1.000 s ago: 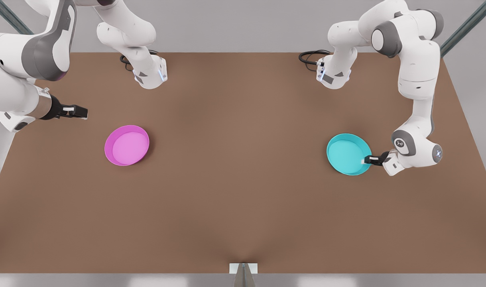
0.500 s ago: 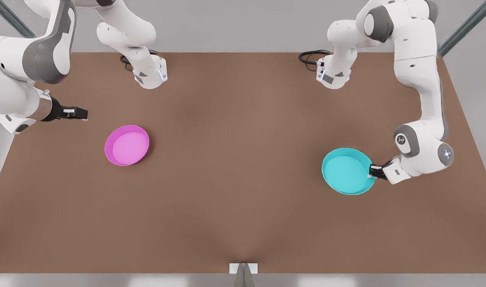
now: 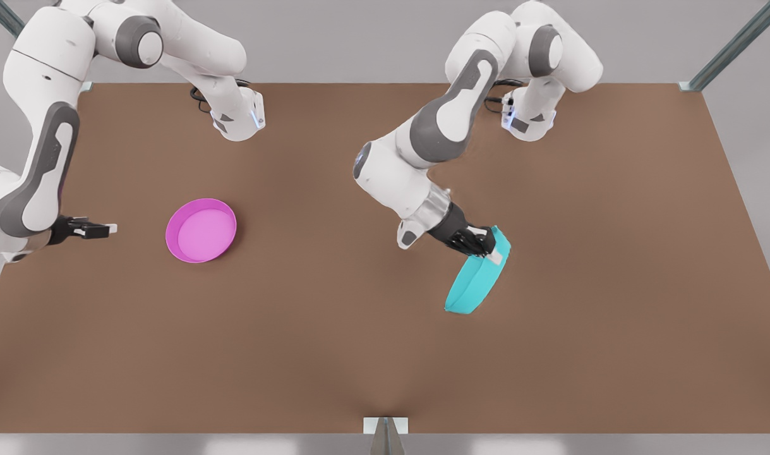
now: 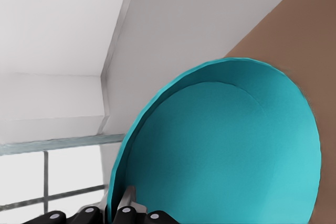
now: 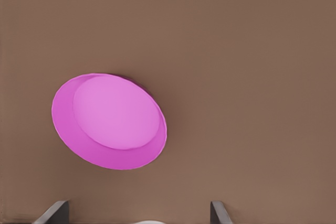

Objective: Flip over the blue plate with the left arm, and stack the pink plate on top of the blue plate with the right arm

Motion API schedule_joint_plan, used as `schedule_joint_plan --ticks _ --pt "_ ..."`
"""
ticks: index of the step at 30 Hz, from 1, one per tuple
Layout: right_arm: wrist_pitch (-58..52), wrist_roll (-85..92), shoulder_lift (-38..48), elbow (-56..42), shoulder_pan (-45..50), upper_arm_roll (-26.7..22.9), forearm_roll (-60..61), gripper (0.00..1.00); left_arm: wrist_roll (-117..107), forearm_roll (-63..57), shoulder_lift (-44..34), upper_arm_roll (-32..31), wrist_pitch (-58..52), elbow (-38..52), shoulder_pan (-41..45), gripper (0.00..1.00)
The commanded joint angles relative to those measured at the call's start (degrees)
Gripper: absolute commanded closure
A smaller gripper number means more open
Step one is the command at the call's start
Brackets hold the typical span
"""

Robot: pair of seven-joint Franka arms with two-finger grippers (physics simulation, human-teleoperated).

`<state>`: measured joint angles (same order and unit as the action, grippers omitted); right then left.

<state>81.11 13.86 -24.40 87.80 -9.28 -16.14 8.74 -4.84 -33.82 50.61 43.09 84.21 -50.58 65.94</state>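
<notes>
Front view, left gripper (image 3: pixel 491 248) pinching the blue plate (image 3: pixel 473 285) by its rim, tilted on edge mid-table, right gripper (image 3: pixel 100 229) spread wide beside the empty pink plate (image 3: pixel 201 230), flat on the table (image 3: pixel 359 328).

A brown desk (image 3: pixel 359 354) is seen spread across the scene. Black cables (image 3: pixel 489 90) are coiled at its 12 o'clock edge. Grey metal struts (image 3: pixel 732 47) are set at the far corners, and a small bracket (image 3: pixel 385 425) is fixed at 6 o'clock.

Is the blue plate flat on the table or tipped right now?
Tipped: the blue plate stands nearly on edge, its rim pinched by the left gripper.
</notes>
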Motion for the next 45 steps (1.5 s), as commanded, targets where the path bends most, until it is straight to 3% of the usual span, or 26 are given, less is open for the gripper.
schedule_joint_plan --ticks 1,4,6,7,9,18,20,32,39,45 --pt "5.19 23.84 1.11 3.51 -0.65 -0.03 4.53 0.0 -54.73 -8.18 3.97 1.47 -6.25 0.14 3.84 0.79" --pt "18.99 28.76 7.35 19.34 -1.09 -0.03 4.53 0.0 -63.71 -10.3 8.37 0.94 -7.75 -2.85 9.12 0.79" --pt "26.28 36.05 7.97 23.73 -1.97 0.06 6.81 0.0 -75.65 -10.12 8.37 -2.22 -6.17 -5.04 9.56 0.79" --pt "28.4 37.9 7.97 24.79 -2.75 0.06 7.16 0.0 -83.12 -12.14 6.44 -3.71 -0.29 -12.51 9.56 0.79" --pt "33.49 42.38 7.97 27.6 -4.69 0.06 7.16 0.0 -97.62 -21.36 5.29 -9.6 4.64 -17.17 8.68 0.79" --pt "52.39 52.23 7.97 41.67 -5.22 2.52 16.22 0.0 -112.22 -32.8 6.87 -16.72 4.56 -20.96 7.8 0.79" --pt "55.38 52.32 7.88 43.69 -5.22 4.28 16.22 0.0 -117.15 -40.0 7.05 -25.24 1.83 -21.84 2.44 0.79" --pt "56.0 51.44 4.72 47.12 -4.34 4.63 16.48 0.0 -121.46 -41.24 12.41 -27.36 -2.73 -22.1 2.17 0.79" --pt "55.73 51.26 5.33 47.91 -2.67 4.89 18.33 0.0 -121.28 -50.38 14.78 -28.94 -12.05 -23.33 2.26 0.79" --pt "55.73 51.17 5.33 47.91 -2.58 5.51 18.5 0.38 -121.1 -51.08 16.72 -33.33 -11.35 -23.16 1.03 0.79"
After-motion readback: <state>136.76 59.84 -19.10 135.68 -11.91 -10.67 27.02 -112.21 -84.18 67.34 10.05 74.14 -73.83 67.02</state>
